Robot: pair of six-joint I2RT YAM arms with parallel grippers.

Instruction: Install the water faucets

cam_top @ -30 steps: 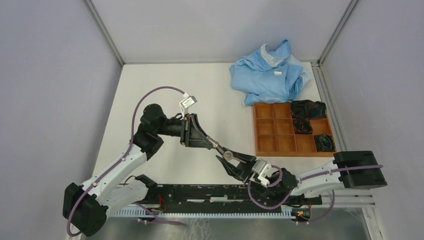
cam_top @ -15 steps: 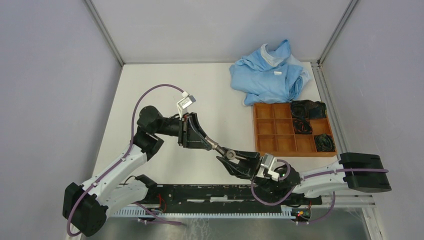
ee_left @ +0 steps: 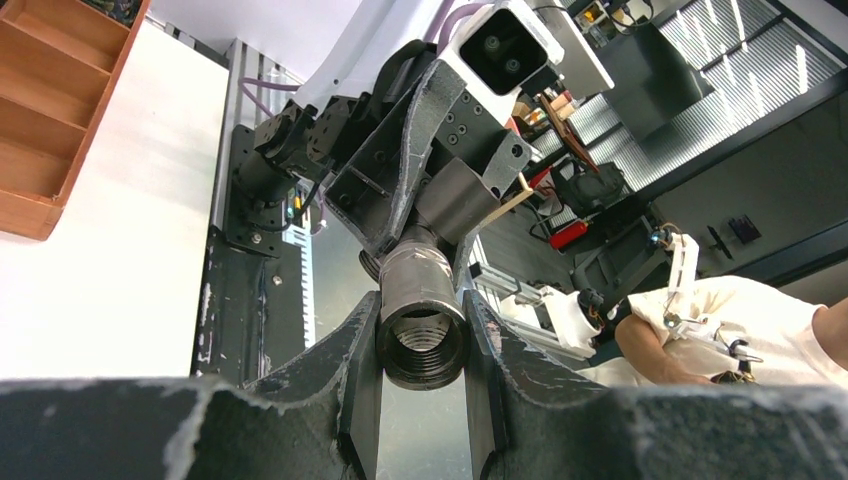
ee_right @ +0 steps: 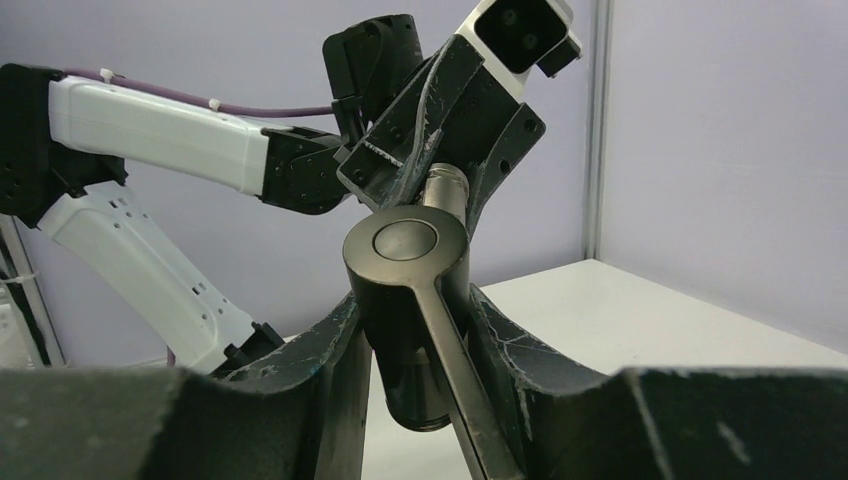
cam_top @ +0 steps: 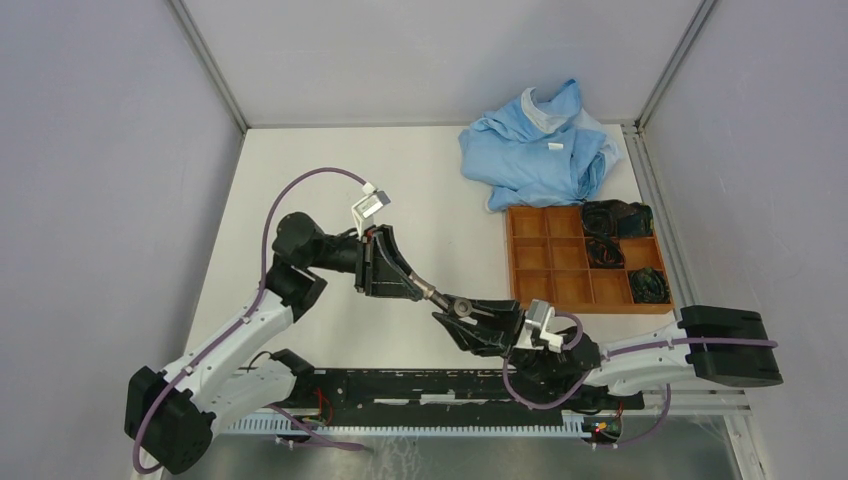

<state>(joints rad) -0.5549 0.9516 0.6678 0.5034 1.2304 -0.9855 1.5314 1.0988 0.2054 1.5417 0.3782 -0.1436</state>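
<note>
Nearest the arm bases, we found the right gripper (cam_top: pixel 455 318) closed narrowly on the capped faucet piece (ee_right: pixel 405 250). Its fingers (ee_right: pixel 335 350) pressed the dark grey body from both sides. A round flat cap sat just above the fingertips, and a slim lever slanted down between them.

Directly ahead of that gripper, tip to tip with it, the left gripper (cam_top: pixel 432 292) was clamped on the threaded fitting (ee_left: pixel 422 300). This was a short grey tube pinched between the two fingers (ee_left: pixel 362 380), with its open threaded mouth facing back toward the wrist. The far end of the fitting ran into the right gripper's jaws and met the capped piece there. We could not tell whether the two were screwed together. Both pieces hung above the table (cam_top: pixel 330 180), touching nothing else.

Beyond the meeting fingertips, on the right gripper's side, lay a wooden tray (cam_top: pixel 545 270), well apart from both tools. Dark coiled items (cam_top: pixel 605 250) sat in its outer compartments. Farther off behind the tray lay a crumpled blue cloth (cam_top: pixel 540 150).
</note>
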